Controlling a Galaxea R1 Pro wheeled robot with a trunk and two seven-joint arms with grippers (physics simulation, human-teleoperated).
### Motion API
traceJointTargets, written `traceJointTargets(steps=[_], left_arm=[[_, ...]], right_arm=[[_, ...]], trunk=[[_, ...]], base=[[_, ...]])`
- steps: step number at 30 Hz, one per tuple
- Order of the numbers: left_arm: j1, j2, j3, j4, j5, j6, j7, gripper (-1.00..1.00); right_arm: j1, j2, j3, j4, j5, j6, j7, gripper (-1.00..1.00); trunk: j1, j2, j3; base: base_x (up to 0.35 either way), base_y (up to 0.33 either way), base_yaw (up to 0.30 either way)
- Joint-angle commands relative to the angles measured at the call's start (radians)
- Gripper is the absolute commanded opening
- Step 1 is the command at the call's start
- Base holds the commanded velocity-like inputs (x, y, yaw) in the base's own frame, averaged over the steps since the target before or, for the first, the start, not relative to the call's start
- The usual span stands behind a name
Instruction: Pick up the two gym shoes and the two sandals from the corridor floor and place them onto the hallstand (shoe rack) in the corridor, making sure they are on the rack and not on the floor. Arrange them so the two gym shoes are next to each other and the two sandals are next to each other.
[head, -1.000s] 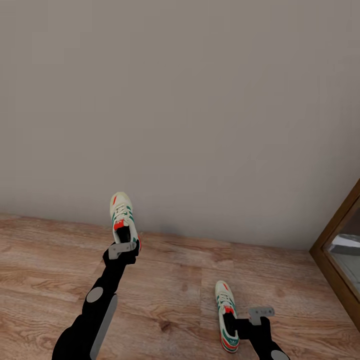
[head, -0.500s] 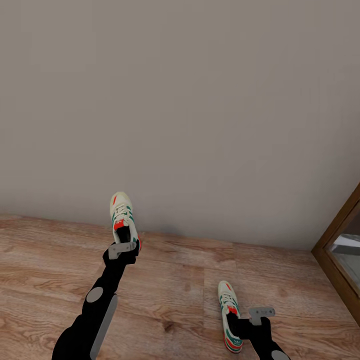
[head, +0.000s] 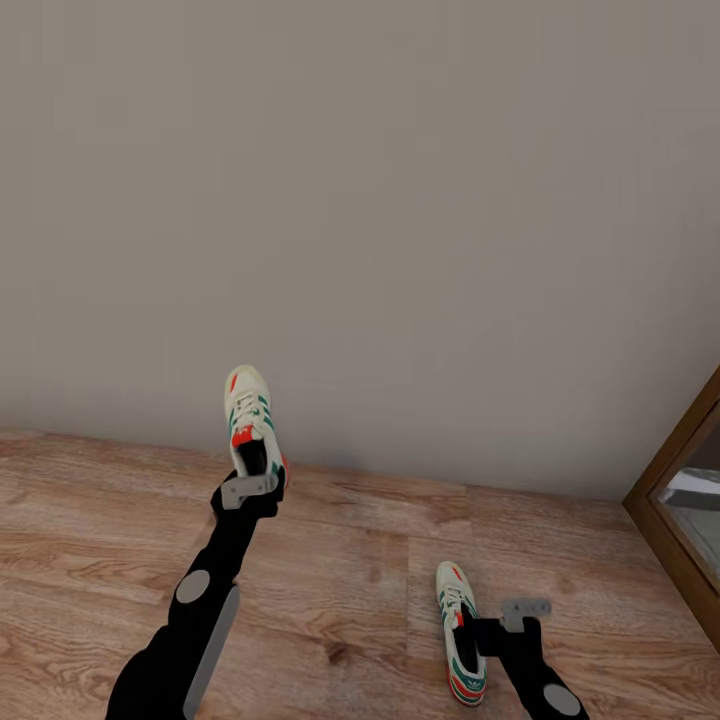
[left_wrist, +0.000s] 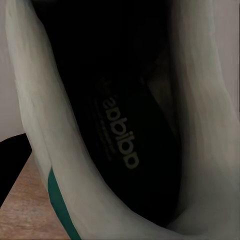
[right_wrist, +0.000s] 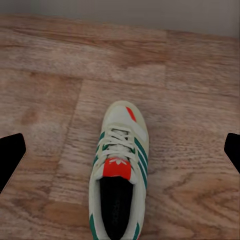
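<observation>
Plain grey wall (head: 400, 200), wood floor (head: 340, 570), mirror frame (head: 675, 470) at right. Left gripper (head: 250, 492) clamps one gym shoe (head: 250, 425) aloft; right gripper (head: 490, 632) spread wide over the other shoe (head: 460, 640) on the floor.

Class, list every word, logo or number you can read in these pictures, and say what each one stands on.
"adidas": pale print on the dark insole of the sneaker in the left wrist view, seen upside down.
Smaller line beside it: too blurred to read.
White trefoil logo, no legible letters: on the red tongue of the second sneaker on the floor.
</observation>
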Motion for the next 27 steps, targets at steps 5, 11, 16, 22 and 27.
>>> traceJointTargets(steps=[5,11,16,22,27], left_arm=[[-0.001,0.000,-0.014,-0.029,0.006,-0.013,0.007,-1.00],[-0.001,0.000,-0.016,-0.060,0.006,-0.015,0.007,-1.00],[-0.001,0.000,-0.016,-0.061,0.006,-0.015,0.007,-1.00],[-0.001,0.000,-0.016,-0.061,0.006,-0.015,0.007,-1.00],[-0.001,0.000,-0.016,-0.061,0.006,-0.015,0.007,-1.00]], right_arm=[[0.006,0.000,0.002,-0.023,0.002,-0.019,0.000,1.00],[0.006,0.000,0.002,-0.023,0.002,-0.022,0.000,1.00],[0.006,-0.001,-0.002,-0.012,0.000,-0.034,0.000,1.00],[0.005,-0.004,-0.002,0.015,-0.002,-0.067,0.000,1.00],[-0.002,-0.005,-0.002,0.043,-0.002,-0.095,0.000,1.00]], trunk=[[0.000,0.000,-0.001],[0.000,0.000,-0.001],[0.000,0.000,-0.001],[0.000,0.000,-0.001],[0.000,0.000,-0.001]], base=[[0.000,0.000,0.000],[0.000,0.000,0.000],[0.000,0.000,0.000],[0.000,0.000,0.000],[0.000,0.000,0.000]])
